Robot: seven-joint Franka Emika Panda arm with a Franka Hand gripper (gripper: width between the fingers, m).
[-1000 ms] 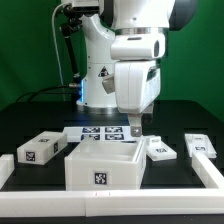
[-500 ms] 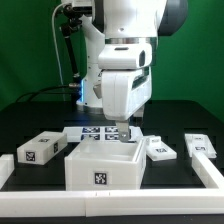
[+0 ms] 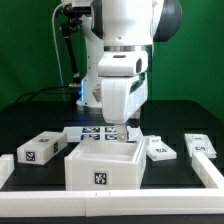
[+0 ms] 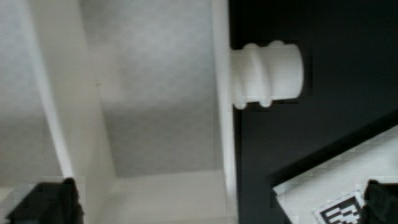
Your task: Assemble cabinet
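Straddling a wall of the cabinet body (image 3: 103, 170), gripper (image 3: 122, 136) fingers (image 4: 50, 205) spread wide, clamping nothing

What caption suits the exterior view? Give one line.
End effector at the far wall of the cabinet body, tagged blocks on both sides.

Matt white plastic on a dull black table (image 3: 185, 120).
The cabinet body (image 3: 120, 170) looks matt white plastic, its wall finely grained close up, with a smooth ribbed peg (image 4: 270, 72). The smaller blocks (image 3: 50, 143) match, tags (image 3: 30, 154) printed flat black-and-white. The arm (image 3: 125, 90) shell is glossy.
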